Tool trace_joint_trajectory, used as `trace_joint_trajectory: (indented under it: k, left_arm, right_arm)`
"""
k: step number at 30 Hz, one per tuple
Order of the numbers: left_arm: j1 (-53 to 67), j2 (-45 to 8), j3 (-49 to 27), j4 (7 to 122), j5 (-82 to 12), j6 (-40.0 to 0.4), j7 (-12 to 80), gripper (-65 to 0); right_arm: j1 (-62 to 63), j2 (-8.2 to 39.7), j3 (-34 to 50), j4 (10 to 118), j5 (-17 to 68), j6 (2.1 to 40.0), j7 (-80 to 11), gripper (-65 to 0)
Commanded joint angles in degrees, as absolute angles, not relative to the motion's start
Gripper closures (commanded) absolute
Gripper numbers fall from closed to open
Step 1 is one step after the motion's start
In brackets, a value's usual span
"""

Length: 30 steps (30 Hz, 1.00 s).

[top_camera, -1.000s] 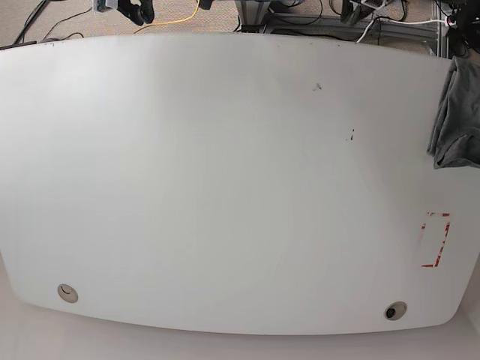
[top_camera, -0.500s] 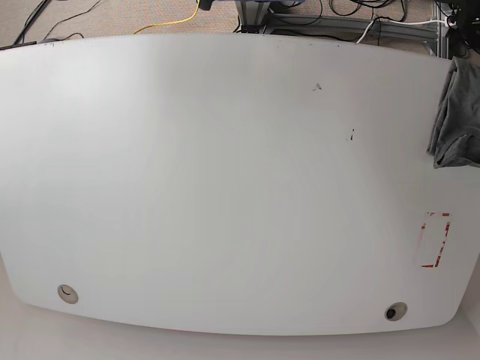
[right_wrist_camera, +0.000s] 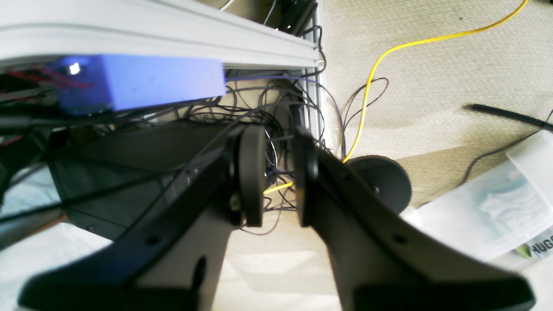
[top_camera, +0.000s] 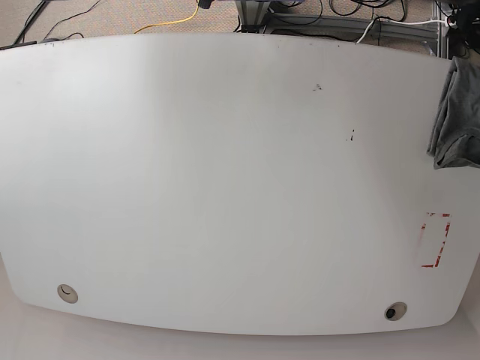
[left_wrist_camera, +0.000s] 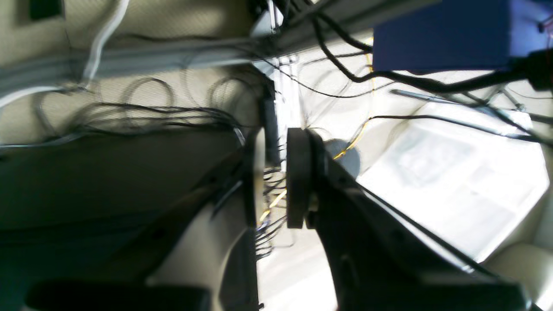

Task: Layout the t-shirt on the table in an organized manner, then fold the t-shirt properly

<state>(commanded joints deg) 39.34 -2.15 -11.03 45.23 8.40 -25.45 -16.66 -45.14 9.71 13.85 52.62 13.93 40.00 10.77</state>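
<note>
Gone from base view, gripper; t-shirt point(top_camera: 455, 112) is cut off at table point(top_camera: 225, 187) edge.

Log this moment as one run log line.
t-shirt: bunched at table edge, not laid out | left gripper: open, empty | right gripper: open, empty | arms off table
</note>
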Motion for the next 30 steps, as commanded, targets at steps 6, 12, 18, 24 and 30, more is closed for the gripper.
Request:
trace_joint_trajectory:
  k: [6, 12, 18, 24, 30]
  left_arm:
    - [30.46, -3.56, -11.03, 30.55, 8.48, -25.36, -16.66, -8.3]
    - [22.46, -4.88, -11.12, 17.54, 8.31, -24.13, -16.66, -8.3]
    - [17.54, -6.46, -10.95, 11.56, 8.48, -17.89, -16.75, -8.6]
    - [13.14, -6.55, -10.95, 4.79, 8.48, -16.92, -16.75, -8.6]
    - [10.24, -6.46, -10.95, 1.19, 8.48, -16.84, -16.66, -8.6]
  right_arm:
    - [-38.55, 10.68, 10.42, 43.38, 13.85, 38.99, 13.58, -10.8]
    - [-32.13, 11.47, 5.67, 34.24, 13.85, 34.51, 15.34, -10.8]
    - [-26.68, 11.47, 2.42, 27.3, 13.93, 32.04, 16.13, -10.8]
    - [-22.99, 11.3, 0.4, 22.29, 13.93, 29.85, 16.13, -10.9]
    - [-20.44, 11.03, -1.36, 19.38, 13.93, 28.26, 16.04, -10.9]
